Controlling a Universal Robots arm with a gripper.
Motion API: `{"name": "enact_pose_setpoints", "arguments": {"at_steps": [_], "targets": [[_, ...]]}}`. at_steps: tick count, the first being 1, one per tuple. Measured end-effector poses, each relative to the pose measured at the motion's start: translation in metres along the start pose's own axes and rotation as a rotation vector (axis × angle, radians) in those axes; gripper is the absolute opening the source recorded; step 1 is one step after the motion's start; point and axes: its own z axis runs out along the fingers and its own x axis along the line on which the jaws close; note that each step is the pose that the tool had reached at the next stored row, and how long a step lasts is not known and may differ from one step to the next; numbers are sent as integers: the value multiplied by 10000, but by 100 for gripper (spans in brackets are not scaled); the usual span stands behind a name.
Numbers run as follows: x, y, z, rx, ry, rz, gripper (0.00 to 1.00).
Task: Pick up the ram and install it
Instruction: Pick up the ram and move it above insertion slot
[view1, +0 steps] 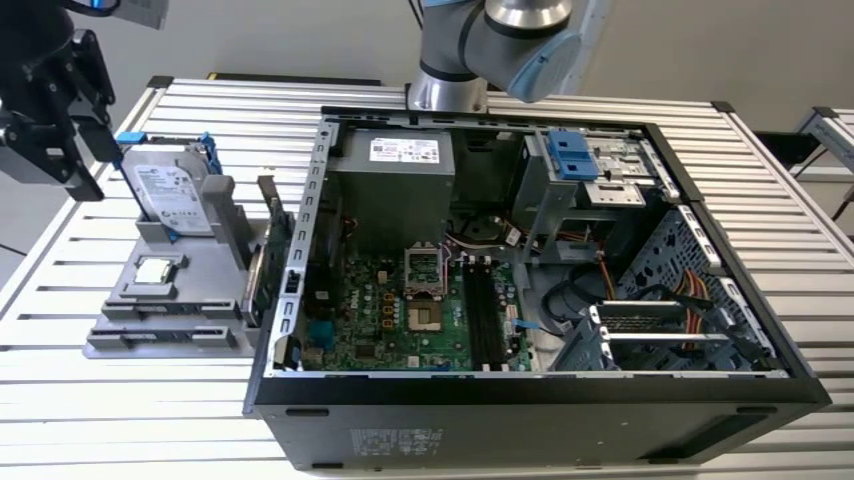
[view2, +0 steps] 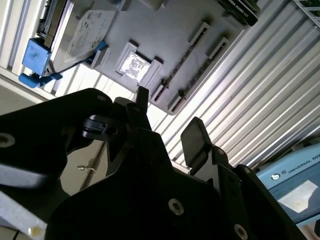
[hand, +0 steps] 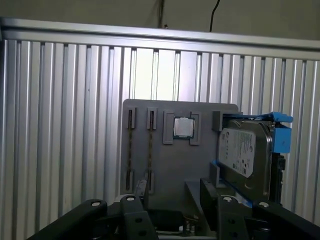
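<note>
Pincer (view2: 167, 111) spread empty in second wrist view, near hard drive (view2: 82, 35).

I saw a work table (view1: 134, 420) of ribbed aluminium slats, bright under even light that glared off its ridges. A plain pale wall (view1: 267, 40) stood behind it. At the exterior view's right, the corner of a second slatted table (view1: 834, 135) sat near it. Grey floor (view1: 27, 230) showed past the opposite edge.
</note>
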Motion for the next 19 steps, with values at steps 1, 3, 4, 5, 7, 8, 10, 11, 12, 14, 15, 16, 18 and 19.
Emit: {"name": "enact_pose_setpoints", "arguments": {"at_steps": [1, 3, 4, 5, 7, 8, 10, 11, 12, 14, 15, 16, 18, 19], "targets": [[0, 0, 3, 0, 0, 0, 100], [1, 0, 10, 0, 0, 0, 100], [1, 0, 14, 0, 0, 0, 100], [1, 0, 20, 0, 0, 0, 100], [2, -1, 39, 2, -1, 1, 100], [2, -1, 50, 0, 0, 1, 100], [4, -2, 73, 0, 1, 3, 100], [4, -3, 86, 0, 1, 5, 100], [5, -3, 98, 0, 1, 6, 100], [6, -4, 122, 0, 1, 11, 100], [6, -4, 133, 1, 2, 15, 100], [7, -4, 144, 1, 3, 21, 100], [7, -4, 160, 1, 4, 31, 100], [7, -5, 169, 1, 4, 35, 100]]}}
